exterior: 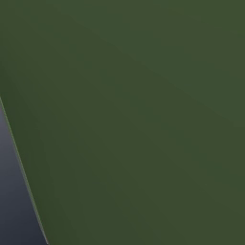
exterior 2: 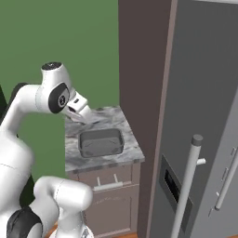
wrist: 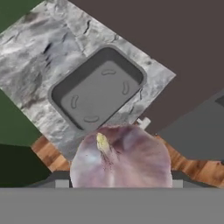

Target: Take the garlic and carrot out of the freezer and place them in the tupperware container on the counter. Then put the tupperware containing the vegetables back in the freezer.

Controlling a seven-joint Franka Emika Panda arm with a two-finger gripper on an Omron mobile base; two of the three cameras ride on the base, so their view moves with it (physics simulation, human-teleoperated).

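Pinkish-white and faintly purple-veined, the garlic (wrist: 120,155) sits large at the bottom of the hand view, a smooth rounded bulb with a small yellowish stem tip on its upper face. It sits right where the claw's tips would rise, and it hides them, so the claw appears to be pinching the bulb with its jaws held fairly wide around it, though the contact itself cannot be seen.

Beyond the bulb in that view lies the tupperware container (wrist: 65,89), a shallow dark-grey rectangular tray with rounded corners, a raised rim and a matte floor marked by four short curved ridges. It has nothing in it. It rests on the surface (wrist: 35,52), a slab of grey-and-white marbled stone with darker veining. Warm brown plank floor (wrist: 48,153) shows past the slab's edge.

From the right base view, the same tray (exterior 2: 100,142) sits near the middle of the marbled surface (exterior 2: 111,117), which tops a low brownish-grey cabinet (exterior 2: 109,195) with light bar handles. The white arm (exterior 2: 32,100), glossy with dark joints, bends over the slab's left back part, its claw (exterior 2: 79,115) above the stone just beside the tray's left back corner. To the right stands the freezer (exterior 2: 204,93), a tall light-grey appliance with flat smooth doors, shut, and long pale vertical bar handles. A dull green wall (exterior 2: 56,32) fills the background.
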